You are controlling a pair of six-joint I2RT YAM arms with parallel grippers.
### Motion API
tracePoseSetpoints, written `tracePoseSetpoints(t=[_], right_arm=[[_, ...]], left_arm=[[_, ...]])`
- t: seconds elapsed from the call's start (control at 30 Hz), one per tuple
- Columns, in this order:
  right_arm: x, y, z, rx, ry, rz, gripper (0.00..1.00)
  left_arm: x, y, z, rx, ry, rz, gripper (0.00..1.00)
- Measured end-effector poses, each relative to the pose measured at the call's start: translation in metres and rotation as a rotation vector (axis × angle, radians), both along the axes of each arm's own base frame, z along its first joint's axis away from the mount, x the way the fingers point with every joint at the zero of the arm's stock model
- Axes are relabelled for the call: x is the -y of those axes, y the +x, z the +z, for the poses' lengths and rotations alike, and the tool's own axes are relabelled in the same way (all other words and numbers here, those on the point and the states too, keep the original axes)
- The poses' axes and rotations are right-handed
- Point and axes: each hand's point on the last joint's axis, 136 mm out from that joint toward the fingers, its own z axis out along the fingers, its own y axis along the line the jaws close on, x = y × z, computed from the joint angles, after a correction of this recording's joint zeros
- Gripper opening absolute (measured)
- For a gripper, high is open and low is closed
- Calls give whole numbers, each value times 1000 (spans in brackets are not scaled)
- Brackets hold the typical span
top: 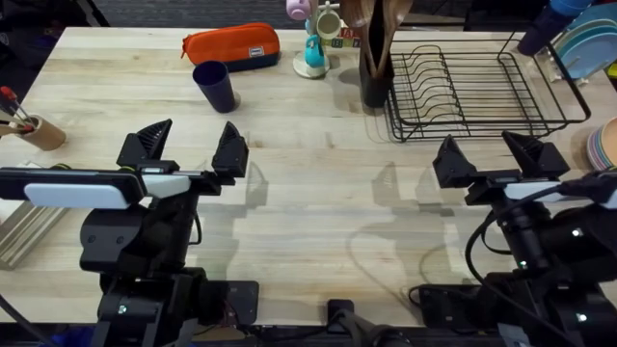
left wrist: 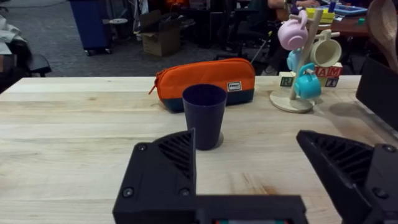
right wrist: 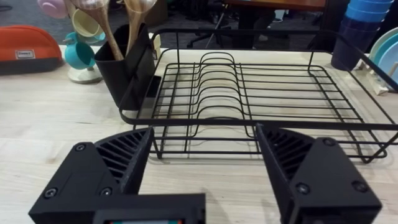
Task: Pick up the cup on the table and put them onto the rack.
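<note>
Standing upright on the butcher-block table, the navy tumbler sits toward the far left, just in front of the orange zip pouch and well apart from the black wire dish rack at the far right. We note the left gripper hovering over the table with its fingers spread wide and nothing between them; the cup lies ahead of it and a little toward the table's middle, still clear of both fingers. In the left wrist view the tumbler stands mouth up, its long axis vertical, toward the left side of the gap between the fingers, with the pouch behind it and the mug tree with pastel mugs off to one side. The right gripper is likewise open and empty, parked just short of the rack's near rail; its wrist view looks straight into the plate slots, beside the dark utensil holder with wooden spoons. We judge the left arm clearly nearer the cup: a forward reach centred on it should bracket it for a side grasp, after which the long carry runs rightward across the table to the rack.
</note>
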Motion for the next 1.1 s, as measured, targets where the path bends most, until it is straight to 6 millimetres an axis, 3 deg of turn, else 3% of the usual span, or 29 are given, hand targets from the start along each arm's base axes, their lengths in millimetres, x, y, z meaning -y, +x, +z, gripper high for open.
tracePoseSetpoints(t=[0.5, 0.67, 0.73, 0.8, 0.97, 1.1], right_arm=[[2, 0, -1, -5, 0, -12, 996], [3, -6, -4, -70, 28, -20, 996], [3, -12, -4, -120, 34, -25, 997], [4, -15, 8, -115, 35, -26, 996], [4, -21, 67, -31, 35, -30, 996], [5, -20, 99, -11, 35, -31, 996]], left_arm=[[-2, 0, -1, -4, 0, 11, 993], [4, -3, -11, -75, -1, -22, 993], [5, -6, -5, -91, 0, -32, 993], [6, -11, 13, -76, 11, -37, 994], [7, -17, 61, -65, 48, -43, 994], [7, -9, 78, -131, 63, -46, 994]])
